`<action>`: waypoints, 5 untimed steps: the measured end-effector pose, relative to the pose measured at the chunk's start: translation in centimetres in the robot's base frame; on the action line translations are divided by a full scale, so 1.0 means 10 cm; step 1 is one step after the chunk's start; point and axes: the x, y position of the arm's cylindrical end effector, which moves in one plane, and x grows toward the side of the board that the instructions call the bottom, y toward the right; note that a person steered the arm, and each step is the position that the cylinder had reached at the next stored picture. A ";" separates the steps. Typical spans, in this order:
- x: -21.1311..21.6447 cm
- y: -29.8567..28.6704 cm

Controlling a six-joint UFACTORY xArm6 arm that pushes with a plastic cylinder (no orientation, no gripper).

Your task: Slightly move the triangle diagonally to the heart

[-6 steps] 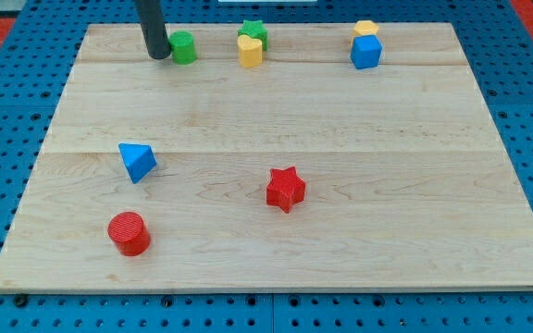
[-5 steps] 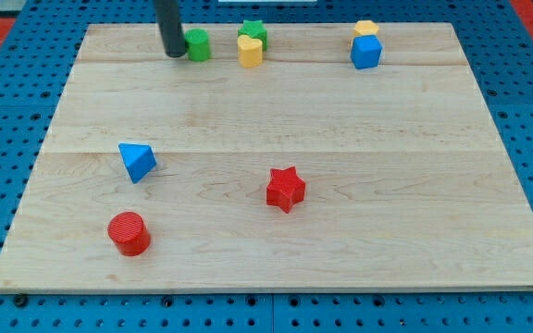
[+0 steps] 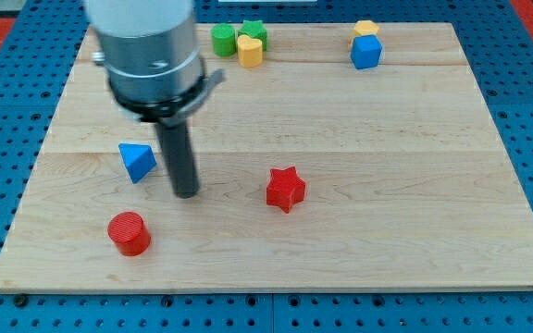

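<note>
- The blue triangle (image 3: 137, 161) lies on the bench (image 3: 387, 185) in its left half, about mid-height in the view.
- My tip (image 3: 186, 193) rests on the bench just beside the triangle, at about its 4 o'clock, with a small gap between them; not touching.
- No jaws here: the arm ends in a plain dark rod (image 3: 179, 157) below a grey cylinder body (image 3: 146, 55).
- The yellow heart (image 3: 250, 51) sits near the bench's top edge, at about 1 o'clock from the triangle and well apart from it.
- A green cylinder (image 3: 223, 39) touches or nearly touches the heart at its 10 o'clock.
- A green star (image 3: 255, 30) sits just behind the heart at its 12 o'clock.
- A red cylinder (image 3: 129, 233) stands at 6 o'clock from the triangle, near the bench's bottom-left.
- A red star (image 3: 285, 189) lies at 3 o'clock from my tip, near the bench's middle.
- A blue cube (image 3: 365, 51) sits at the top right, with a yellow block (image 3: 366, 29) just behind it at 12 o'clock; its shape is unclear.
</note>
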 end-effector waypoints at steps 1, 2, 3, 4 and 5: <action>-0.20 -0.50; -0.70 -0.37; -1.09 -0.14; -0.65 -0.11; -0.44 -0.51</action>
